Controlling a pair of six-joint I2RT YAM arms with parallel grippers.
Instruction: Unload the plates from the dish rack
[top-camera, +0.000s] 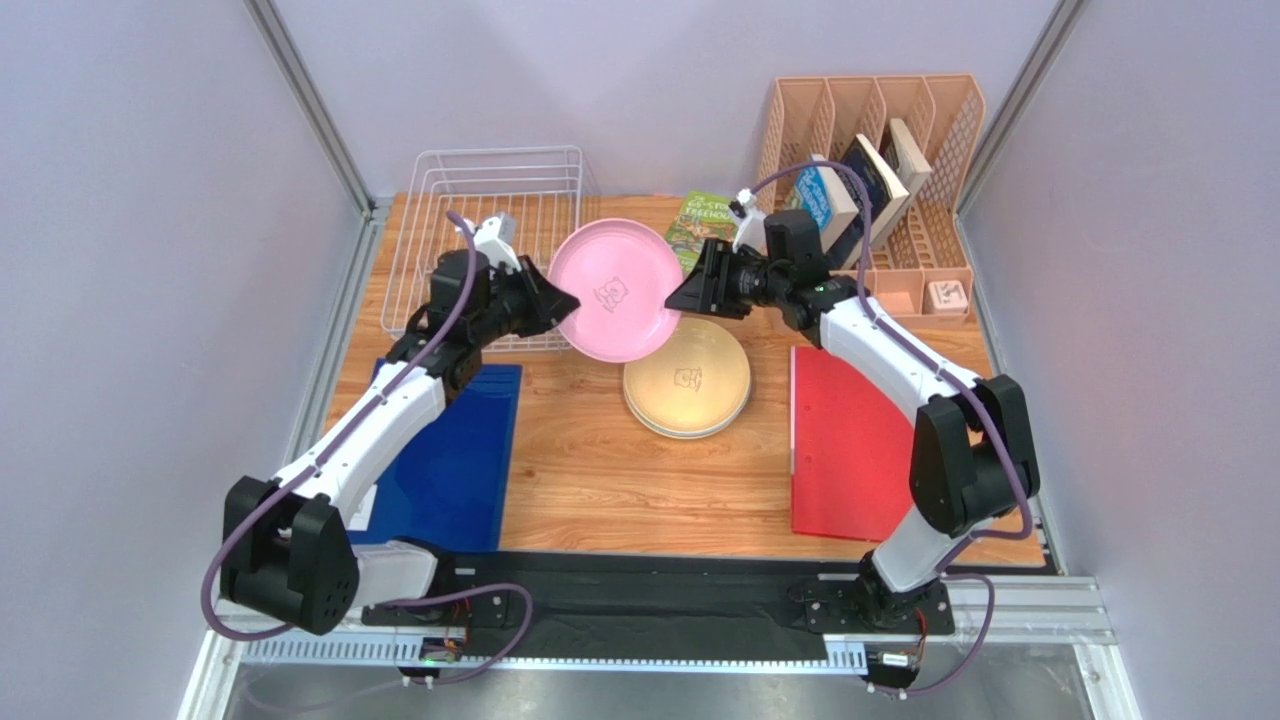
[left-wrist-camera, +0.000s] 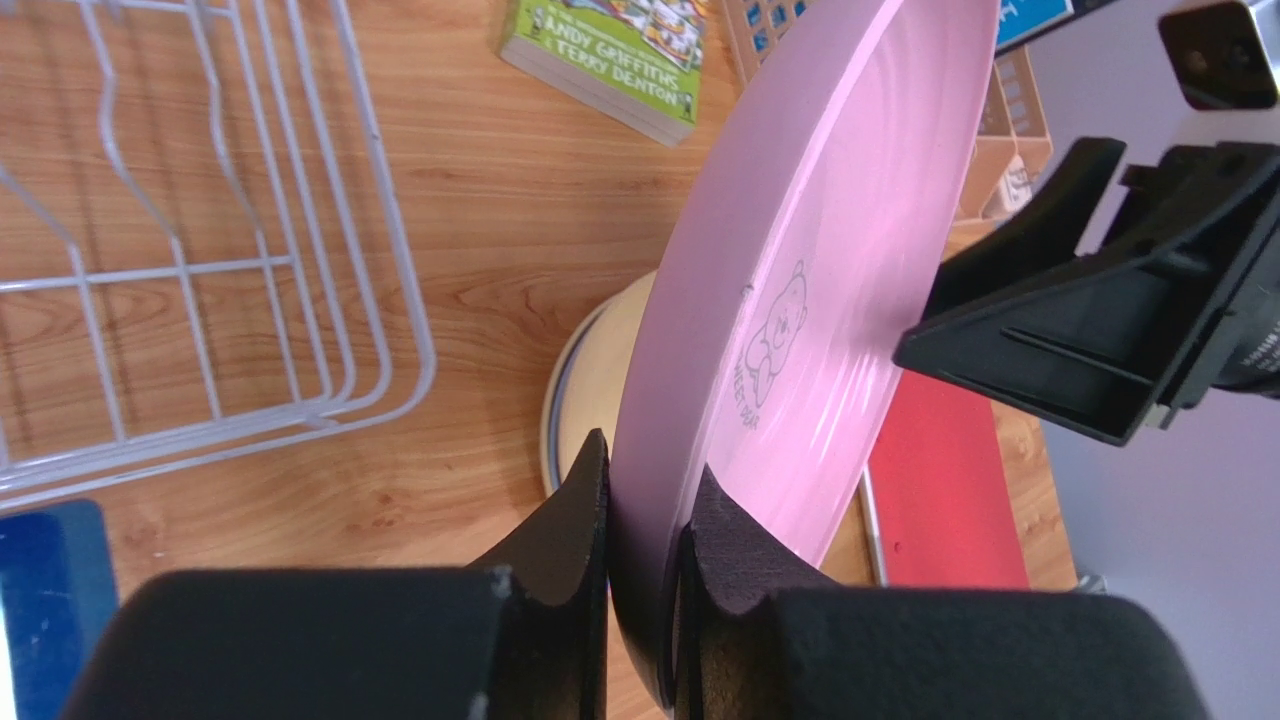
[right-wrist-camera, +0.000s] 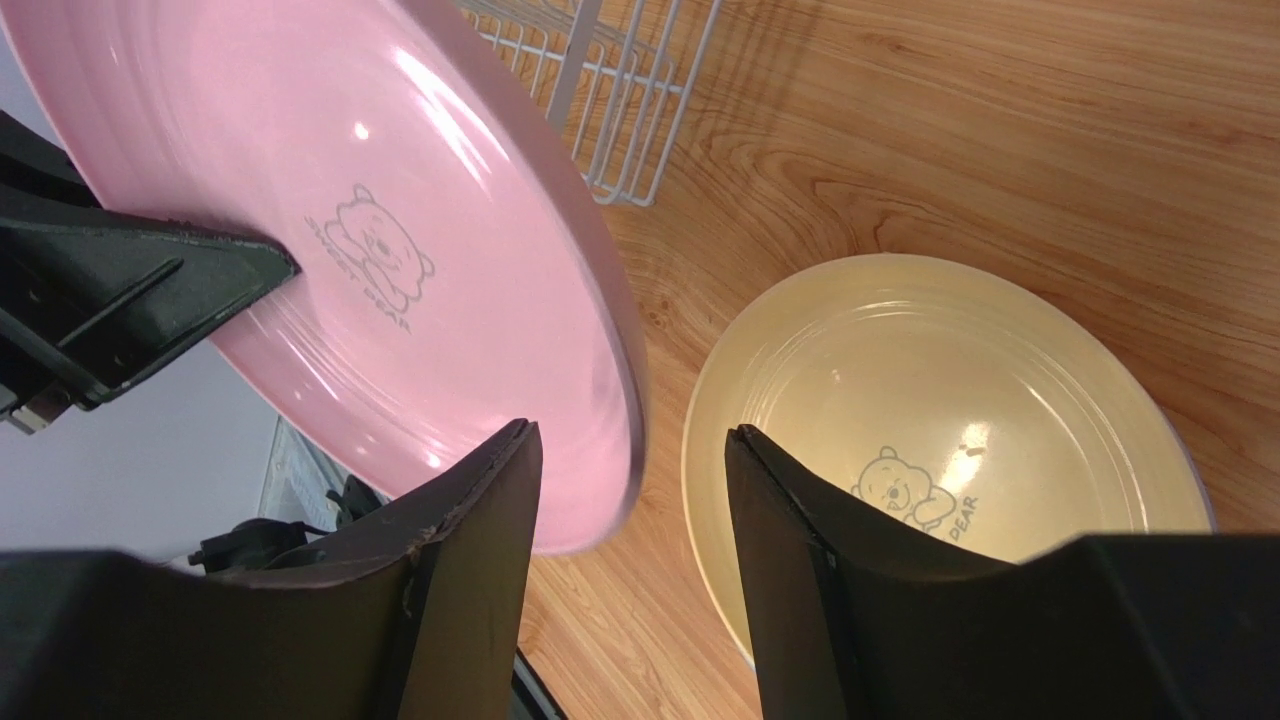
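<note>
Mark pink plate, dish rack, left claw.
Pink plate (top-camera: 613, 288): top view, centre mark.
Dish rack (top-camera: 481, 210): top view, bare grid floor.
Left claw (left-wrist-camera: 649, 468): left wrist view, between fingertips.

The dish rack (top-camera: 489, 225) sits at the far left of the desk (top-camera: 601, 480) and the book organiser (top-camera: 879, 165) at the far right, with a loose book (top-camera: 702, 225) lying flat between them. The plate stack (top-camera: 688, 378) rests mid-desk. Above it, slightly left, hangs the tilted plate (top-camera: 613, 288) — left tool (top-camera: 564, 308) clamped on its left rim, right tool (top-camera: 687, 293) straddling its right rim, jaws spread. The left folder (top-camera: 451, 465) and right folder (top-camera: 842, 450) lie flat on either side of the stack.
</note>
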